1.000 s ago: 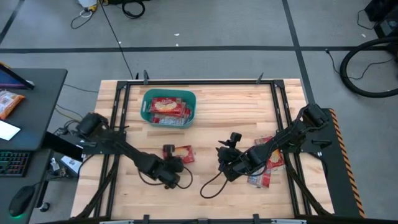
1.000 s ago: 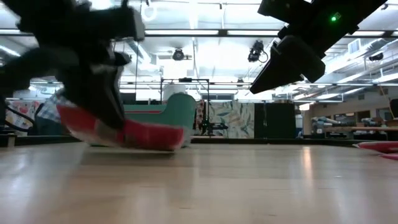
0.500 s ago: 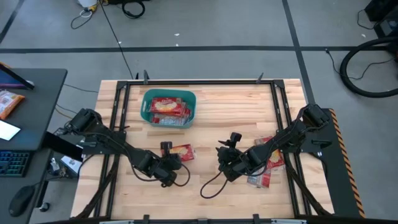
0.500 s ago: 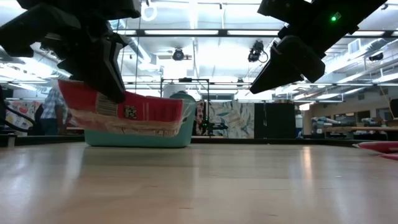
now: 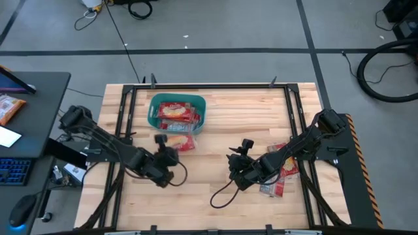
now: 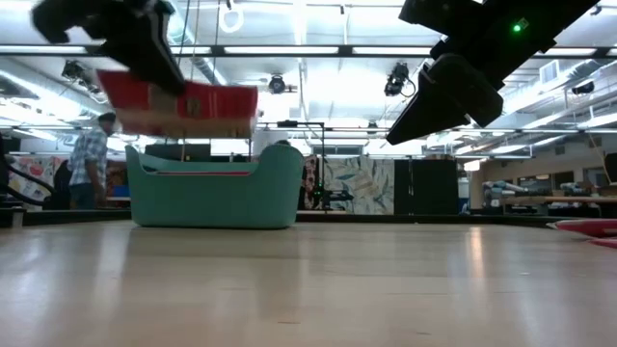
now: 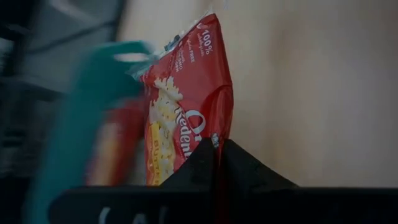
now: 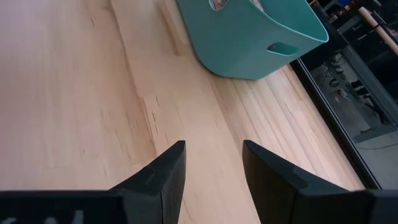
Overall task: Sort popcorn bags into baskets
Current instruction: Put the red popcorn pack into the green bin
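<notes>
My left gripper is shut on a red popcorn bag just near of the teal basket. In the low view the bag hangs in the air above the basket's rim. Other red bags lie inside the basket, and several more lie in a pile on the table's right side. My right gripper is open and empty over bare wood left of that pile; its wrist view looks past the open fingers toward the basket. My left gripper pinches the bag between its two shut fingers at one edge, near a corner. The fingers come slanting up from the table's near side. The bag is lifted clear and stretches away from the fingers toward the basket, roughly level in the low view.
A black cable loops on the table near the right gripper. A dark desk with an orange packet stands left of the table. A person stands in the room beyond. Bare wood lies between the basket and the pile.
My left gripper, shut on the bag throughout, has risen and moved toward the far edge and the basket. The bag, whose underside was just over the table a second ago, is now lifted clear above the basket's rim. The right arm has kept still.
</notes>
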Robot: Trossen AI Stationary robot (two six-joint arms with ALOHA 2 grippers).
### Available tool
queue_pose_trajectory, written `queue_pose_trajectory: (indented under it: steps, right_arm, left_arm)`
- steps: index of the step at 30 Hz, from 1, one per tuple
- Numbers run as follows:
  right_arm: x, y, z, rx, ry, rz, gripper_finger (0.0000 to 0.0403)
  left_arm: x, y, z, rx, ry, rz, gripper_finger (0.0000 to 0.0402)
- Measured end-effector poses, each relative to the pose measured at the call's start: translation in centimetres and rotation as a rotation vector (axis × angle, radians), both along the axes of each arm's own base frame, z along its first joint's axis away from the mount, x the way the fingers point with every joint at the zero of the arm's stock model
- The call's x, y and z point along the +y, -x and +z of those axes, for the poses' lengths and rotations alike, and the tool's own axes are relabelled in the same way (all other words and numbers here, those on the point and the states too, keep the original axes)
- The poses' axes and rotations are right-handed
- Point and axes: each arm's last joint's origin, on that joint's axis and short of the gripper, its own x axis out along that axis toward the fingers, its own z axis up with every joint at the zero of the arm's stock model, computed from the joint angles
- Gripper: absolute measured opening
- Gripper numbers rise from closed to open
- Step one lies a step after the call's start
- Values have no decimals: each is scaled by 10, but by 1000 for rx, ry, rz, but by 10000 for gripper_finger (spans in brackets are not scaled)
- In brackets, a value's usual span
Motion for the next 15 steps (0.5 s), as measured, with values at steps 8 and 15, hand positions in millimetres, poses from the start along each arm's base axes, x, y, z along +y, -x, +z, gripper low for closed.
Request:
queue_pose_trajectory:
  steps: [8, 15]
  right_arm:
    - [1, -1, 1, -14, -7, 1, 165]
    - [2, -4, 2, -21, 2, 24, 165]
  left_arm:
    - [36, 15, 9, 77, -248, 47, 18]
    - [90, 23, -28, 282, -292, 53, 18]
